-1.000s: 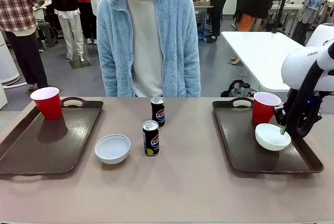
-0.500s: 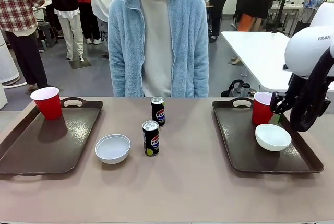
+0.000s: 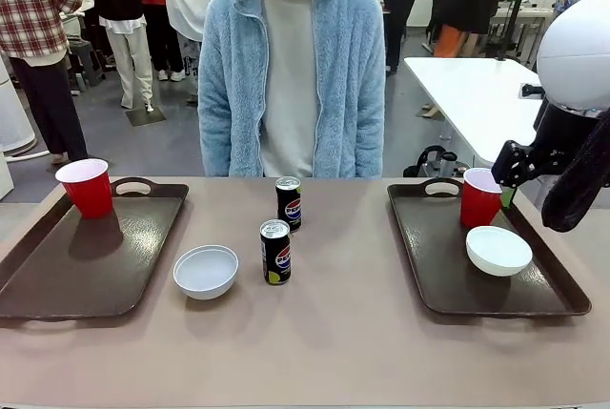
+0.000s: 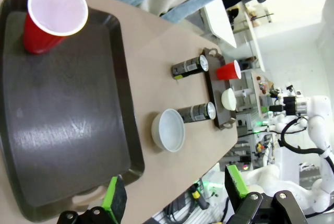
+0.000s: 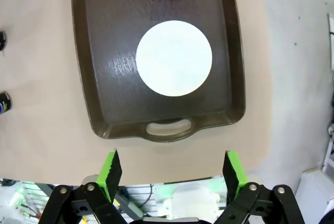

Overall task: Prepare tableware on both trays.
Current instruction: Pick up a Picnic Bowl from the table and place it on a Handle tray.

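Observation:
The left tray [image 3: 57, 276] carries a red cup [image 3: 88, 187] at its far corner. On the bare table between the trays lie a white bowl [image 3: 206, 271] and two black cans [image 3: 275, 252] [image 3: 288, 203]. The right tray [image 3: 438, 256] holds a red cup [image 3: 480, 197] and a white bowl [image 3: 498, 250]. My right gripper [image 3: 510, 192] hangs open above the tray's near end, clear of both. From its wrist, the right gripper [image 5: 171, 169] looks down on the bowl [image 5: 174, 58]. My left gripper [image 4: 175, 190] is open and empty, high off the near side of the left tray [image 4: 62, 130].
A person in a light blue fleece [image 3: 291, 75] stands at the far edge, hands out of sight. A white table [image 3: 472, 94] sits behind on the right. The table's front strip is bare.
My right gripper opened, let go of the white bowl on the right tray, and rose up and back. The bowl stayed on the tray.

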Robot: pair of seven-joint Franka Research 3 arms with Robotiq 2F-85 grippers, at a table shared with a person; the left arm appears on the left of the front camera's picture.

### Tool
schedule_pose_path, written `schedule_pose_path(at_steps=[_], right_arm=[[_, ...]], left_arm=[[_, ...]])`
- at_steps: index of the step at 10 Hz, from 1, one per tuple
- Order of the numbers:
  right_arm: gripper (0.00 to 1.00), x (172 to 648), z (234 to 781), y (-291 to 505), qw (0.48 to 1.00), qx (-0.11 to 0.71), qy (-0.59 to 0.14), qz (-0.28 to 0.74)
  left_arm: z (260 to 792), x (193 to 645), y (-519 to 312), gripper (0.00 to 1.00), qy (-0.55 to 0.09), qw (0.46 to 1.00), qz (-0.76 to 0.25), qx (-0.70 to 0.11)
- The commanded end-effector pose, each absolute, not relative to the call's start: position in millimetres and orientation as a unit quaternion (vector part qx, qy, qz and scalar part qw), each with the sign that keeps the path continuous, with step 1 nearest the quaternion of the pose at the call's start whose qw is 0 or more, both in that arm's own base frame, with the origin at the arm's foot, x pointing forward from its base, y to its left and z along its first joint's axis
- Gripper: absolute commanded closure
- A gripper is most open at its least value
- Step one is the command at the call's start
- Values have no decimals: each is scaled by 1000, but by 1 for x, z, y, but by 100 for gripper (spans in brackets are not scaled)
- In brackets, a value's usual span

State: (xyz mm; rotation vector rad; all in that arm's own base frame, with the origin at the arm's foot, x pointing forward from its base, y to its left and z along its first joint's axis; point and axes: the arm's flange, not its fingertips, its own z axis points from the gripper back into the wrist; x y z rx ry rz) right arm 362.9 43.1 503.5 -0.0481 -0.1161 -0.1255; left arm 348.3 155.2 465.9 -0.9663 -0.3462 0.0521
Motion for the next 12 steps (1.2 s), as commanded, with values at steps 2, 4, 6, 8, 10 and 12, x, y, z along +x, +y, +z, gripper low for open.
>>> schedule_pose_path(at_steps=[2,4,6,8,10,12], right_arm=[[0,373,492,37,996,-20,-55,-70],[0,373,492,37,996,-20,-55,-70],[0,373,492,37,996,-20,-55,-70],[0,373,492,37,996,-20,-55,-70],[0,373,492,37,996,-20,-55,-70],[0,373,492,37,996,-20,-55,-70]], left_arm=[[466,348,155,0,-171,866,23,-470],[466,348,155,0,-171,866,23,-470],[466,348,155,0,-171,866,23,-470],[466,348,155,0,-171,866,23,-470],[466,348,155,0,-171,866,23,-470],[466,348,155,0,-171,866,23,-470]])
